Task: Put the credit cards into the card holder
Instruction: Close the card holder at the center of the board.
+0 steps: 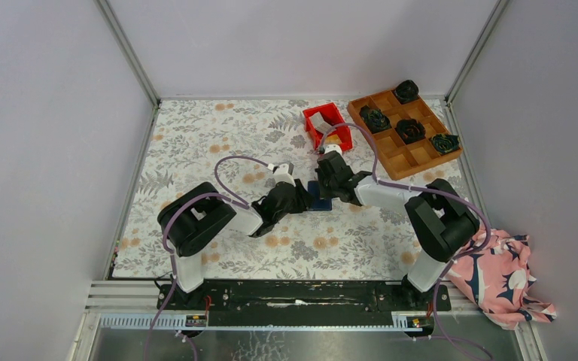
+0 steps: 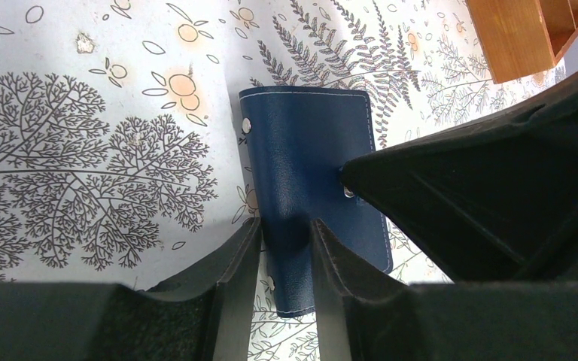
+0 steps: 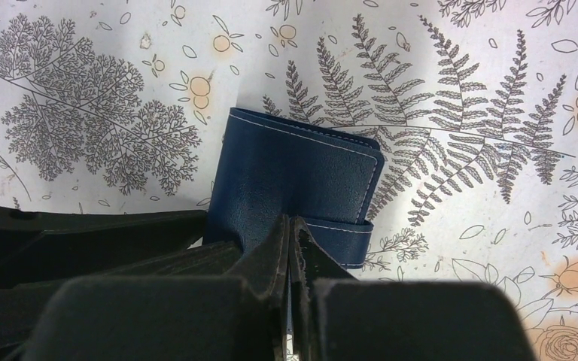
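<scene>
Both claws work at the blue card holder at table centre: the left gripper grasps its edge, the right gripper presses clenched, so opening it comes next, with cards probably in the red bin at 1 o'clock.

We see both arms folded low and reaching inward, wrists nearly meeting over the middle of the tabletop. The black left gripper points right, its jaws partly parted and straddling a raised fold of navy leather. The black right gripper angles down and left from the opposite side, its jaws pressed fully together, tips low against that same leather.
</scene>
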Robot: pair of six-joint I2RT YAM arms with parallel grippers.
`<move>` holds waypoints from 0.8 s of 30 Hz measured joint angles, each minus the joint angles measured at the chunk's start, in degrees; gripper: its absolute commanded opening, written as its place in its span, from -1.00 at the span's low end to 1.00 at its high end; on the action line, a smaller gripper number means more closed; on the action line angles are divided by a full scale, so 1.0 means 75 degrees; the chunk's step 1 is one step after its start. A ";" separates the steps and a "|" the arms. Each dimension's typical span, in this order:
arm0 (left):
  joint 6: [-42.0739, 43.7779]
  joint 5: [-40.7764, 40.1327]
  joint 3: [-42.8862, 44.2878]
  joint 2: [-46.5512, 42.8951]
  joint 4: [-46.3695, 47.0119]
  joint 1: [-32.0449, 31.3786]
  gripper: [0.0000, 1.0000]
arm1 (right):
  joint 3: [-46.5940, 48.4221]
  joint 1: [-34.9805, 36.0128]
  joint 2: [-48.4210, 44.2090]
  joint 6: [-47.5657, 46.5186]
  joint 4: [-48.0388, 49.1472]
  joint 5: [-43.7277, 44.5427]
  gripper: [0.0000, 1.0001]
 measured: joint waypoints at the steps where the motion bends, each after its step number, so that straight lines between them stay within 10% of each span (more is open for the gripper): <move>1: 0.0000 -0.0003 0.0009 0.0000 -0.0009 0.0000 -0.25 | -0.0026 0.0012 -0.0017 0.0009 0.0029 0.0017 -1.00; 24: 0.0003 -0.0242 0.0230 0.0003 -0.0417 -0.0140 -0.25 | -0.1880 0.0076 -0.0490 0.1122 0.2736 0.0347 -1.00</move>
